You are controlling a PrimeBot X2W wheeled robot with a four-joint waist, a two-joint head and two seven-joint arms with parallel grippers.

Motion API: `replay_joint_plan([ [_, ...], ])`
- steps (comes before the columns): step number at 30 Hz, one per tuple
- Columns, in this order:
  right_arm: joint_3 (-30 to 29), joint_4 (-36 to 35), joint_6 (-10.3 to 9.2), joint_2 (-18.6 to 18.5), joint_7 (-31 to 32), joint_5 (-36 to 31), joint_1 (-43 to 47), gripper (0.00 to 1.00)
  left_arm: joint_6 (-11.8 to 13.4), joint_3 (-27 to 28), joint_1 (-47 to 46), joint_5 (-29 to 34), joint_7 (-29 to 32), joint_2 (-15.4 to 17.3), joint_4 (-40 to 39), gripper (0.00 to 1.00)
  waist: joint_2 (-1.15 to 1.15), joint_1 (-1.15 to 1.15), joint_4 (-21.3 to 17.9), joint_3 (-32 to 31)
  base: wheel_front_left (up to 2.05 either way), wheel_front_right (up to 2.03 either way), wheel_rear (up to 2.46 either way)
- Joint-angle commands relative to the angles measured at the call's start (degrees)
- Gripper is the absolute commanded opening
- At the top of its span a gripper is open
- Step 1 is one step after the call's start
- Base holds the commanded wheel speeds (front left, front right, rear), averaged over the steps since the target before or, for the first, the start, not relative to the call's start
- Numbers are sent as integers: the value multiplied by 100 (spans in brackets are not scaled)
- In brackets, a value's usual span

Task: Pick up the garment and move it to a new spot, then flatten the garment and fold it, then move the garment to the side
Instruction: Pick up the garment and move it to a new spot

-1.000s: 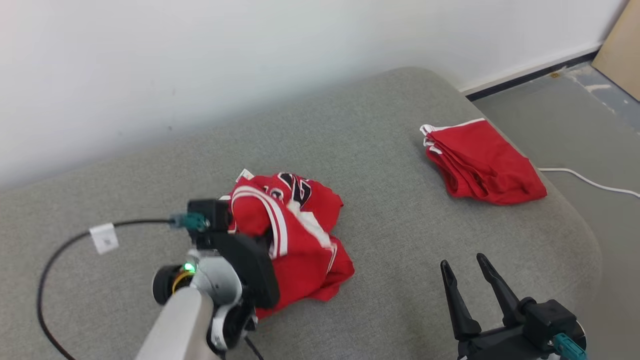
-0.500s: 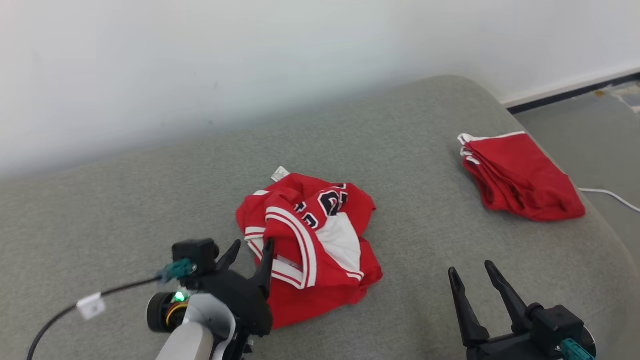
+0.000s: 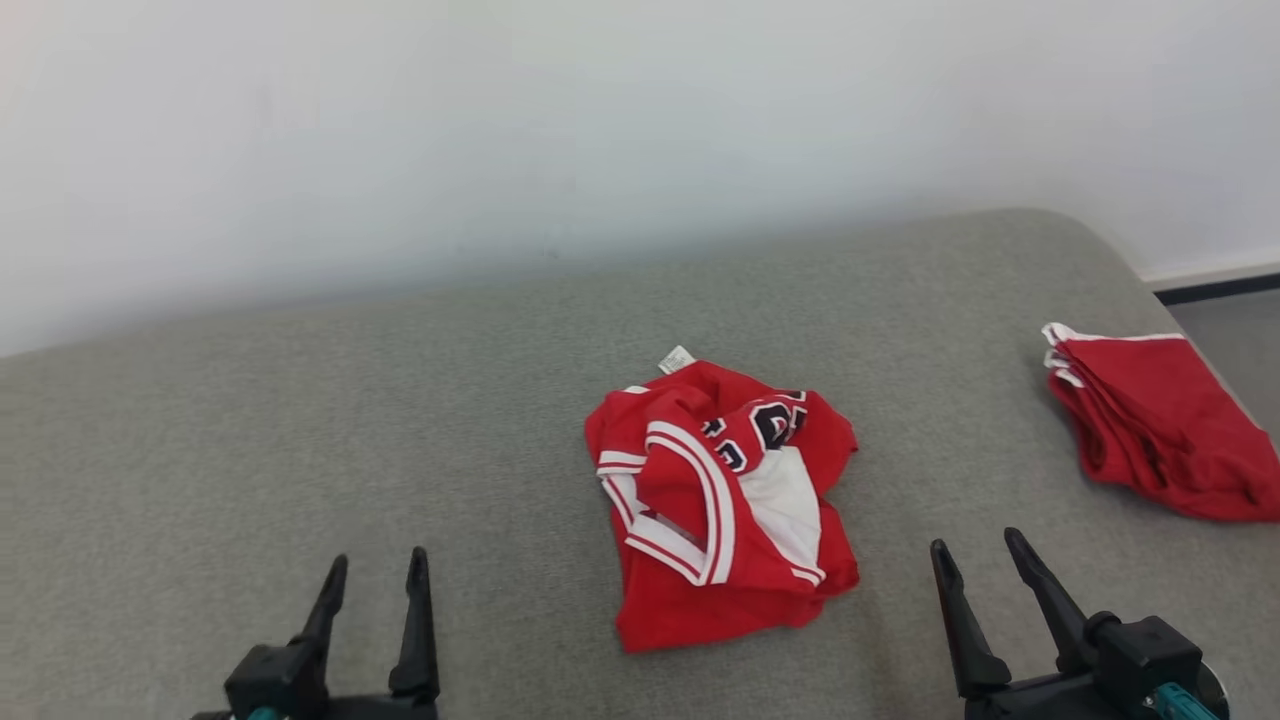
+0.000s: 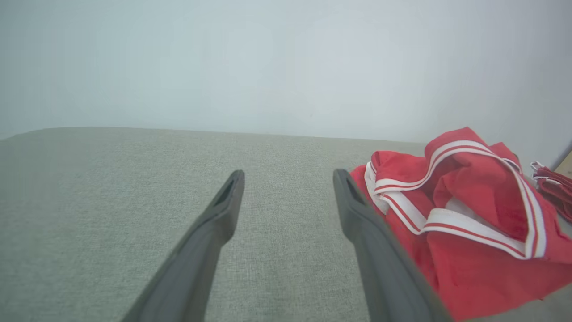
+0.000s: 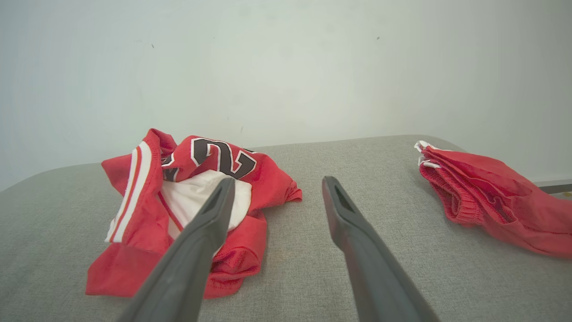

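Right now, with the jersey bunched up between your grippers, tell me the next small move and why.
Probably ease the left gripper toward the striped near-left edge of the jersey, to pinch it for spreading. The jersey lies crumpled on the grey cushion, not flat, and both the left gripper and the right gripper stand open, apart from it, holding nothing.

Open cushion lay left of the crumpled jersey. A folded red garment blocked the right edge, a wall the rear.
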Motion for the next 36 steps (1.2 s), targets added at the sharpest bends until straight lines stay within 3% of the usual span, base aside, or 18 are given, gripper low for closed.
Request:
replay_joint_plan([
  [1,-35,25,-13,-53,-12,-14,33,100,1,102,138,122,-37,9,-187,100,0,0,236,-101,0,0,0],
  [7,-77,207,-13,-117,-89,-38,-27,100,-55,719,721,442,-34,-122,-611,100,0,0,506,-152,0,0,0],
  [16,-41,594,-13,-124,-206,-22,-126,100,-378,1210,1033,742,-35,-181,-334,100,0,0,705,-172,0,0,0],
  [27,-111,840,-13,-218,-279,32,-57,100,-754,1432,1021,1104,-36,-285,-410,100,0,0,743,-157,0,0,0],
  [36,-85,821,-13,-140,-281,14,-91,100,-827,1583,1061,1231,-36,-383,-486,100,0,0,651,-139,0,0,0],
])
